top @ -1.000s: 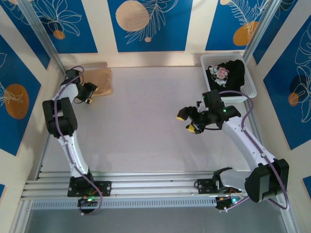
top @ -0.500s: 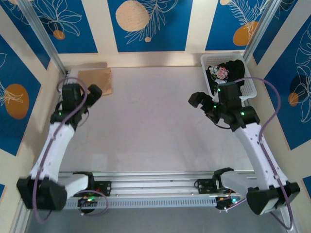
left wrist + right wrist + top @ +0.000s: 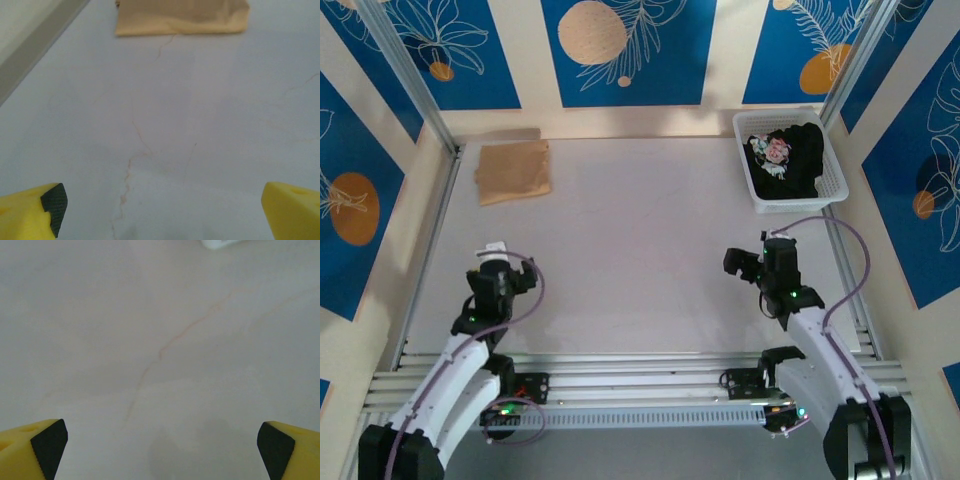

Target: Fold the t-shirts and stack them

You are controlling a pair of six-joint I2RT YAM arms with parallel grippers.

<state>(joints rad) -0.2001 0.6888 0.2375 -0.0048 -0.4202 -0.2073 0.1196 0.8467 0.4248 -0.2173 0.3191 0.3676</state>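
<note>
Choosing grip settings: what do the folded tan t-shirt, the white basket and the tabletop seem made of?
Folded tan t-shirt: soft matte cloth, probably cotton knit; its edge sags and creases.
White basket: seemingly rigid moulded plastic, slotted mesh walls, slight sheen.
Tabletop: hard, smooth, pale and matte with fine hairline cracks or veins; laminate or painted board, I cannot tell.

- robot lab cell, not a home
- two arms [image 3: 820, 345] bolted to aluminium rails [image 3: 640, 385] at the counter [image 3: 630, 230] edge
- printed blue backdrop panels [image 3: 630, 50] boxing it in
</note>
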